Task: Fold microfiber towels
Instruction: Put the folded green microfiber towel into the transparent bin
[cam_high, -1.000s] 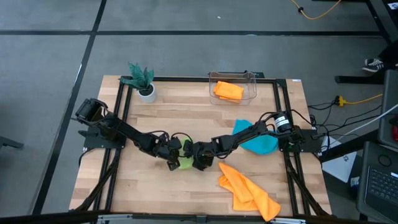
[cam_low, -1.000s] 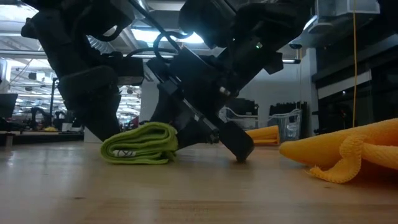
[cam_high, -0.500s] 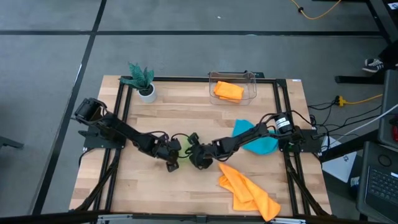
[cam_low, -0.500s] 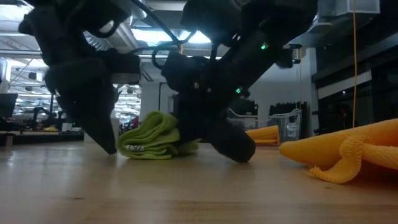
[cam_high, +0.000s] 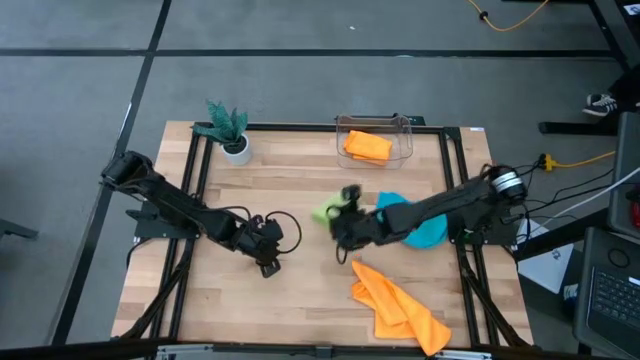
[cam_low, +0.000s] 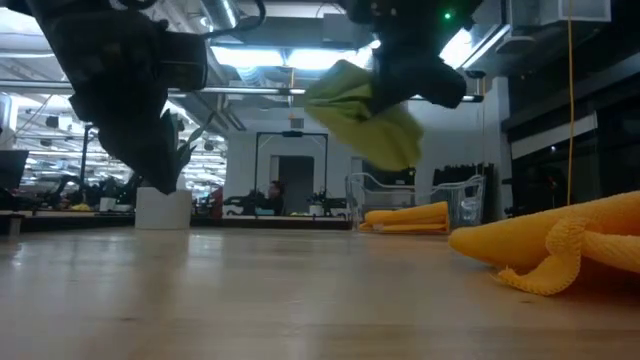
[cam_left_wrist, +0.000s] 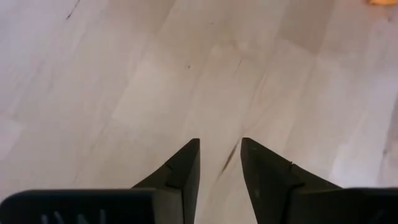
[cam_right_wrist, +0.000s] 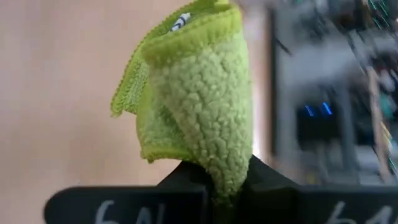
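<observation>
A small green plant in a white pot (cam_high: 232, 132) is standing at the far left corner of my wooden bench (cam_high: 300, 300). A clear plastic bin (cam_high: 404, 137) is sitting at the far edge, right of the middle. Beyond the bench, gray floor (cam_high: 300, 40) is lying all round, with a yellow cable (cam_high: 575, 158) trailing on the right.

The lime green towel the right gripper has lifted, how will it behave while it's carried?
Likely floppy: the lime green towel droops and bunches around the right gripper, which is shut on it. Probably light, hanging from one pinch off the table. Its nubby pile should resist slipping.
</observation>
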